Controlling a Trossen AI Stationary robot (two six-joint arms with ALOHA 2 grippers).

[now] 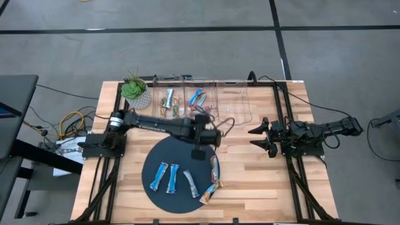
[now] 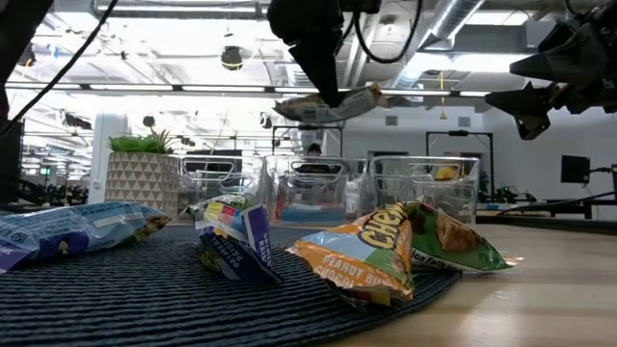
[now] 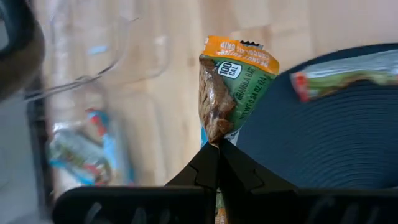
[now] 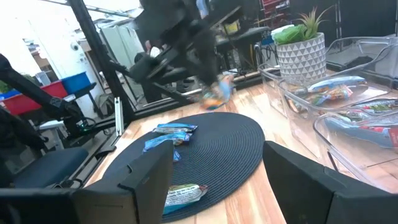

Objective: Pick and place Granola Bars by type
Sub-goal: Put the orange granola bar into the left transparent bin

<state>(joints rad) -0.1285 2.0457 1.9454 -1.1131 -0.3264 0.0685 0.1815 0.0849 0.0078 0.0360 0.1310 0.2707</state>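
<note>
Woven dark mat (image 1: 181, 181) as landmark; on it, 5 Granola Bars (image 1: 162, 176); above its far edge, left gripper (image 3: 219, 149) clenched on an orange-green bar (image 3: 233, 84), pinched by one end, liable to slip; clear bins (image 1: 200, 100) beyond; off right, right gripper (image 1: 261, 139) idle, fingers spread.

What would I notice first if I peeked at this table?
First, the left gripper up in the air above the round dark mat, pinching an orange-and-green granola bar. Then the other bars lying on the mat, and the clear bins at the table's far edge beside a little potted plant. The right gripper waits open at the table's right side.
</note>
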